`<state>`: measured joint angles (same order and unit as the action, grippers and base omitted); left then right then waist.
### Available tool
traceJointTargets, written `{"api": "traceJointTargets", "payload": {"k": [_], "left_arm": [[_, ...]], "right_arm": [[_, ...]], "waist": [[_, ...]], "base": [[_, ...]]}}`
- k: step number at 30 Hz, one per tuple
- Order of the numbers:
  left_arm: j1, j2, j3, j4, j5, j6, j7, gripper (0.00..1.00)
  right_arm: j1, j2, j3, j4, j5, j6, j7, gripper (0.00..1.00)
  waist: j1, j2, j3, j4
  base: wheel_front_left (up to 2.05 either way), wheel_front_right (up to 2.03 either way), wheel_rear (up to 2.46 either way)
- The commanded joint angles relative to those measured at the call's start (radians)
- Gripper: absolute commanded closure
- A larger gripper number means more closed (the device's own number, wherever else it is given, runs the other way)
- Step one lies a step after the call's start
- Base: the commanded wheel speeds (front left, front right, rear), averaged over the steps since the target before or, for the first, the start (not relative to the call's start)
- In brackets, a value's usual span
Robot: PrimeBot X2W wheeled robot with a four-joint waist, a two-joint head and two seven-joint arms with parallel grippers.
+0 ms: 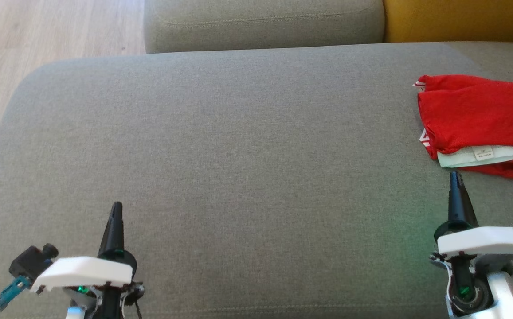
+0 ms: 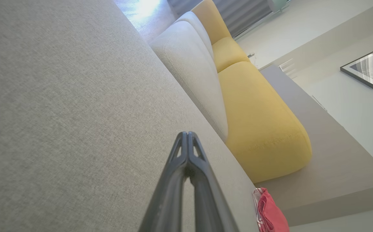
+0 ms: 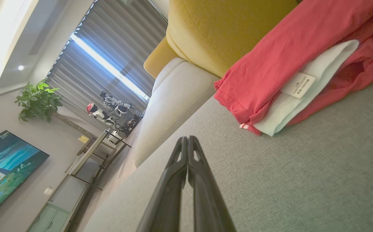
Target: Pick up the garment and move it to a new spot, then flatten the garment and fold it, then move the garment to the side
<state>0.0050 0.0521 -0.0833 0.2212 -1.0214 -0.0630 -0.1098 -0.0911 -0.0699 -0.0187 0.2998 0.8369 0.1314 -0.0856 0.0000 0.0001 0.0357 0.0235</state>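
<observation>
My left pincer (image 1: 116, 207) and my right pincer (image 1: 455, 175) are both pressed together and hold nothing. They hang over the near side of the wide grey cloth sofa seat (image 1: 238, 133), one near each end.

The soft red cloth garment (image 1: 473, 110) lies in a loose folded bundle at the right edge of the seat. A white layer with a small label (image 1: 482, 155) peeks out of it. The garment could be waiting to be picked up, or it could be folded and put aside. Either way, I think going slowly near it is best, so my tip does not snag a loose edge.

The garment is just past my right pincer's tip and not touching it. It is well apart from my left pincer.
</observation>
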Motion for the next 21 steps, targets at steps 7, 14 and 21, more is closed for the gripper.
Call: {"api": "traceJointTargets", "payload": {"k": [7,14,21], "left_arm": [[-0.061,0.016,0.040,-0.025,-0.079,-0.018,0.024,1.00],[-0.067,0.017,0.055,-0.019,-0.142,-0.024,0.045,1.00],[-0.073,0.017,0.069,-0.014,-0.204,-0.030,0.065,1.00]], "right_arm": [[-0.029,0.004,-0.009,-0.041,0.099,0.000,0.023,1.00],[-0.028,0.006,-0.019,-0.043,0.178,0.000,0.044,1.00],[-0.026,0.007,-0.029,-0.045,0.257,0.000,0.064,1.00]], "waist": [[0.0000,-0.0001,-0.004,-0.003],[0.0000,-0.0001,-0.007,-0.005],[0.0000,-0.0001,-0.010,-0.007]], "base": [[0.00,0.00,0.00],[0.00,0.00,0.00],[0.00,0.00,0.00]]}}
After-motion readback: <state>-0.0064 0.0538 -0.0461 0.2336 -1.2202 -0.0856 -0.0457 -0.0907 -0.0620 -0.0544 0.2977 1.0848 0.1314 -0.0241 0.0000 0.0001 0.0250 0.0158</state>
